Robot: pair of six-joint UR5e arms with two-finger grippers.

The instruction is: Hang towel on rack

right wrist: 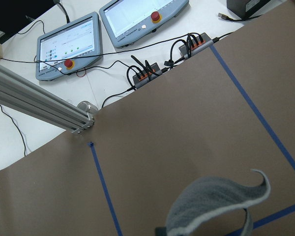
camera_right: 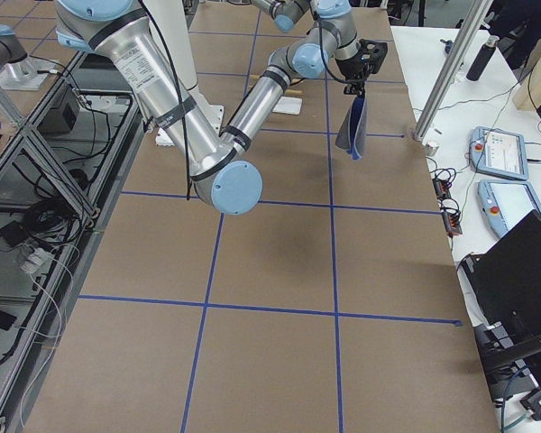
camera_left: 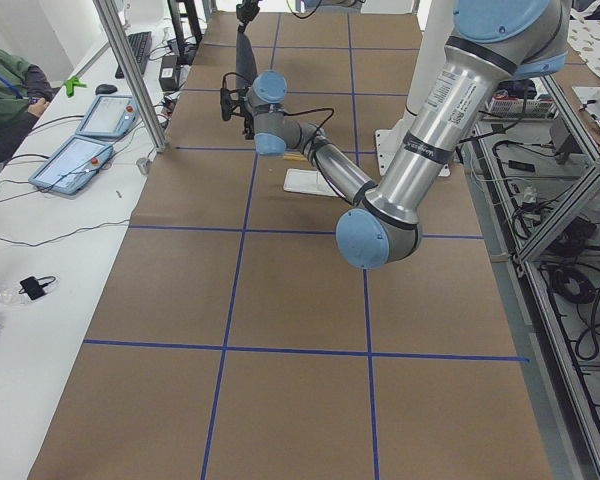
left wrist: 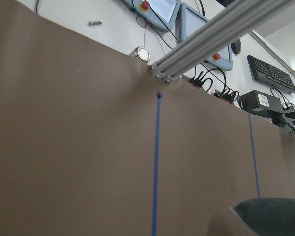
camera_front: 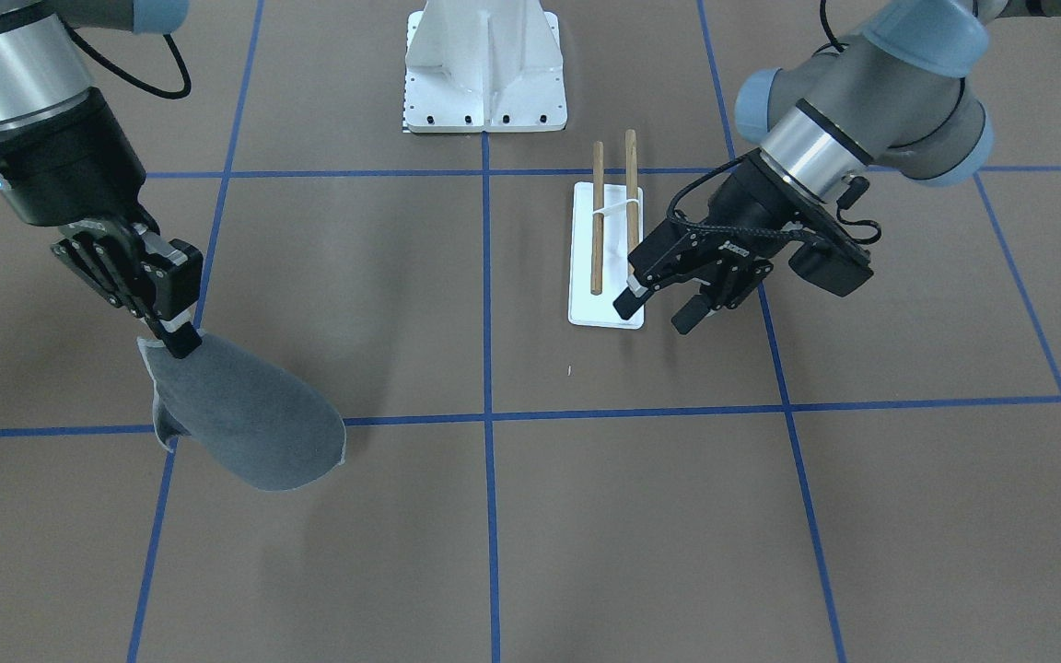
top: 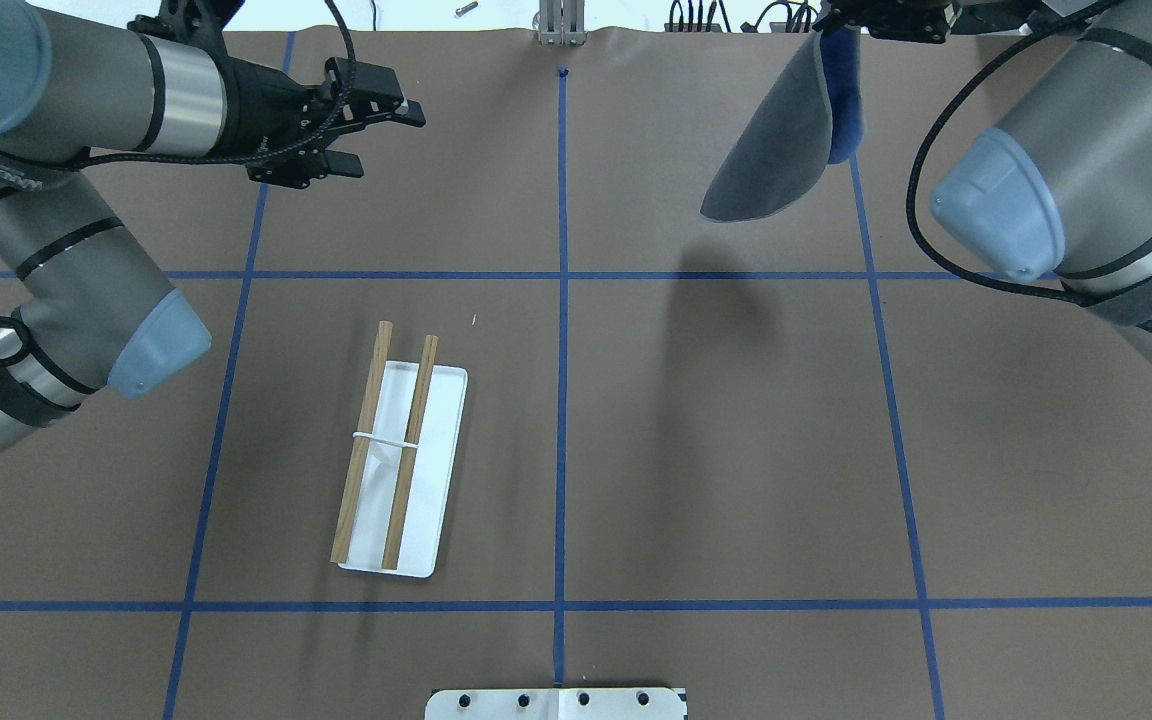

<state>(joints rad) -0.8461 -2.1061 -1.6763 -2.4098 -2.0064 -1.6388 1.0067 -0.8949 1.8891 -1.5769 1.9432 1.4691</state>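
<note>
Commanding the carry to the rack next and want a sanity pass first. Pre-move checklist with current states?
1. Right claw shut on the towel: ok, it is pinched at its top end.
2. Towel off the table: ok, it hangs free, and its shadow lies apart in the overhead view.
3. Towel spread for draping: not ok, it hangs curled with the blue reverse showing.
4. Rack dowels bare: ok.
5. Left claw open and empty: ok.
6. Left claw clear of the rack: ok. The front view only seems to put it over the base corner, while the overhead view puts it past the rack's end.
</note>
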